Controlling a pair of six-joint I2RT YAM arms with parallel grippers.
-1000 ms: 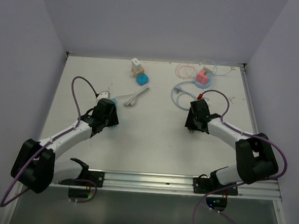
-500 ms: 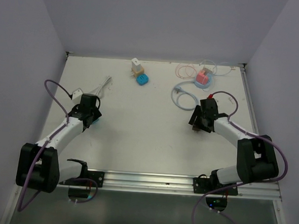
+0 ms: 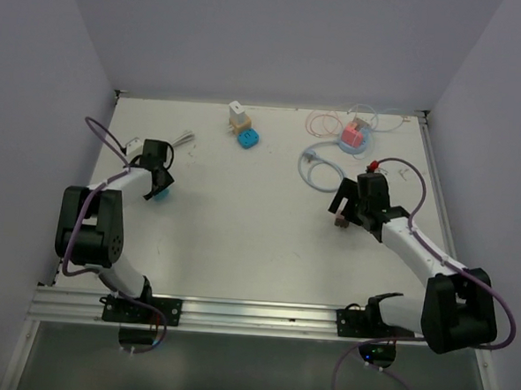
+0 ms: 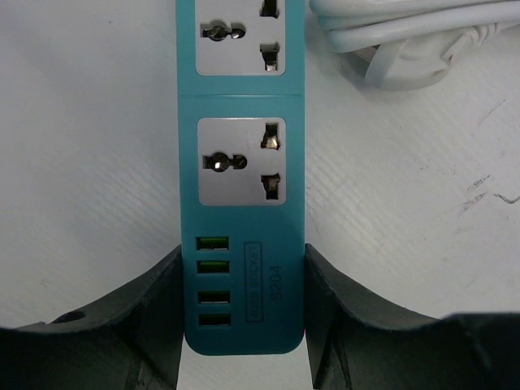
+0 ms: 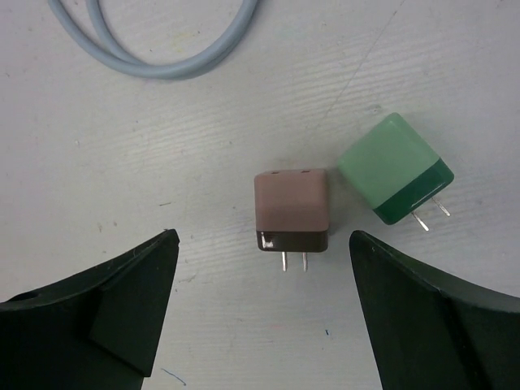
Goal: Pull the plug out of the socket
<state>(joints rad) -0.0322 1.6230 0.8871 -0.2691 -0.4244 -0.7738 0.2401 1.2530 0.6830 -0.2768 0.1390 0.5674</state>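
Pinched at its USB end by the left gripper (image 4: 244,260), one finger flat against each long side: the teal strip (image 4: 242,97). Runs straight ahead of that wrist, long axis in line with the fingers. Shows two sockets in the wrist view, both bare, nothing seated in either. Cut off past them by the frame edge, so no telling about further sockets. Just right of the strip, a white cord (image 4: 406,24), only partly in frame.

Under the right gripper (image 5: 262,244), spread wide and holding nothing: a brown plug (image 5: 291,203), flat on the table (image 5: 122,179), prongs toward the wrist, roughly centred in the gap. Just beside it on the right, not touching, a green plug (image 5: 394,166), skewed, prongs likewise toward the wrist. Farther ahead, a loop of grey cable (image 5: 162,69).

Looks already pulled, by this evidence: loose on the right side, well apart from the strip at the far left, nearer the right arm by far. No telling which of the two is the task's plug. From above, mere specks under the arms.
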